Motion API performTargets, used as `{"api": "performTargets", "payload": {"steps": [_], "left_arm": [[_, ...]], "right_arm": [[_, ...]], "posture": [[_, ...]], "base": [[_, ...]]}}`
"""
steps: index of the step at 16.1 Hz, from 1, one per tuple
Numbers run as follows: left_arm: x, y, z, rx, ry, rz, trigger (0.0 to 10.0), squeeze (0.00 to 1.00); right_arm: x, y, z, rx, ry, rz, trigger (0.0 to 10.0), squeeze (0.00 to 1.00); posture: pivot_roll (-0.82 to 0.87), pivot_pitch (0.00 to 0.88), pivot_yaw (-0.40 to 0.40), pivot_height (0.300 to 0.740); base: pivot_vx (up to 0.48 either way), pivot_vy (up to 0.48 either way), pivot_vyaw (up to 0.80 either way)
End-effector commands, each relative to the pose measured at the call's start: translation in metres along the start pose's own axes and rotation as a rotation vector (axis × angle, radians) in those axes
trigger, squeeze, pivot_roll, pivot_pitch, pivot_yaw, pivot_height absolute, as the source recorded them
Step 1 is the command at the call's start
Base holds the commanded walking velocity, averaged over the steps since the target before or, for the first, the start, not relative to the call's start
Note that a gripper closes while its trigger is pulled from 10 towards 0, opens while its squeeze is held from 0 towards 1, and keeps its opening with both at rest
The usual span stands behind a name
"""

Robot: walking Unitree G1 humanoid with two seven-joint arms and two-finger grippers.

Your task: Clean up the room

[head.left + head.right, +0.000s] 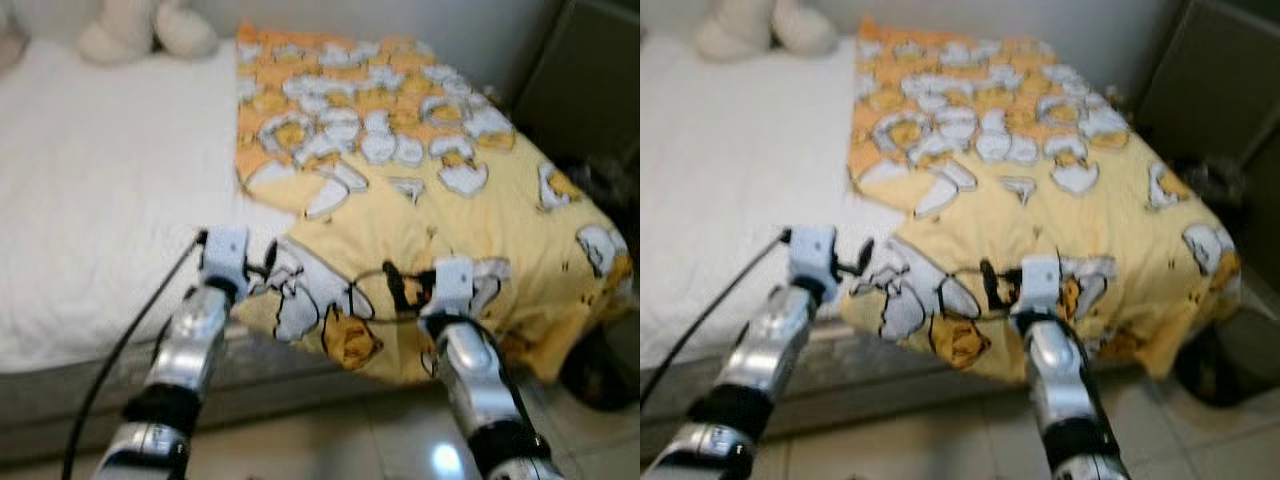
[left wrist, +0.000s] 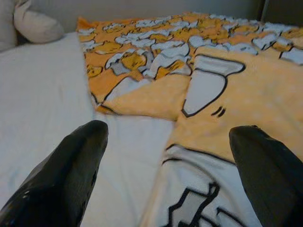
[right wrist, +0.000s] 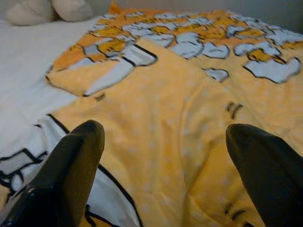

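Note:
A yellow blanket point(image 1: 420, 200) printed with white and orange cartoon figures lies rumpled over the right half of a bed, with one corner folded back. The white sheet point(image 1: 100, 200) shows on the left half. My left gripper point(image 2: 170, 156) is open at the bed's front edge, where the blanket's near left edge meets the sheet. My right gripper point(image 3: 163, 161) is open too, low over the blanket's front part to the right of the left one. Neither pair of fingers holds any cloth. Both silver arms reach in from below, the left arm point(image 1: 190, 350) and the right arm point(image 1: 475, 380).
A cream plush toy point(image 1: 145, 28) rests at the head of the bed. A dark cabinet point(image 1: 590, 80) stands at the right, with a dark object point(image 1: 600, 370) on the tiled floor point(image 1: 330, 440) beside the bed's corner. A black cable point(image 1: 130, 340) runs along my left arm.

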State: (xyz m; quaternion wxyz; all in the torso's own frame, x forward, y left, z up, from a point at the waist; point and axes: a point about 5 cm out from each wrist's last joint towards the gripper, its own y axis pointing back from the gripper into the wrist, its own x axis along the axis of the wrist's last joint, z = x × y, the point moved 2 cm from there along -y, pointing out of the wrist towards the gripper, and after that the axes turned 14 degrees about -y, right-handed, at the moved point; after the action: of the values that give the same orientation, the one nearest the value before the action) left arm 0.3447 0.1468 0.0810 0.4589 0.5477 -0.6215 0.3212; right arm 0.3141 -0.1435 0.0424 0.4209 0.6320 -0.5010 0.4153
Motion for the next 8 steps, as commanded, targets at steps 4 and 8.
{"api": "performTargets", "payload": {"steps": [4, 8], "left_arm": [[-0.002, -0.003, 0.003, -0.031, 0.037, -0.008, 10.0, 0.0], [-0.012, -0.003, -0.003, -0.015, -0.031, -0.058, 10.0, 0.0]], "right_arm": [[0.003, 0.0, 0.006, -0.018, 0.01, -0.006, 10.0, 0.0], [0.004, 0.003, 0.007, -0.023, -0.004, 0.017, 10.0, 0.0]], "posture": [[0.01, 0.0, -0.022, 0.74], [0.01, 0.0, -0.027, 0.74]], "base": [[0.105, 0.352, -0.73], [0.0, 0.12, -0.15]]}}
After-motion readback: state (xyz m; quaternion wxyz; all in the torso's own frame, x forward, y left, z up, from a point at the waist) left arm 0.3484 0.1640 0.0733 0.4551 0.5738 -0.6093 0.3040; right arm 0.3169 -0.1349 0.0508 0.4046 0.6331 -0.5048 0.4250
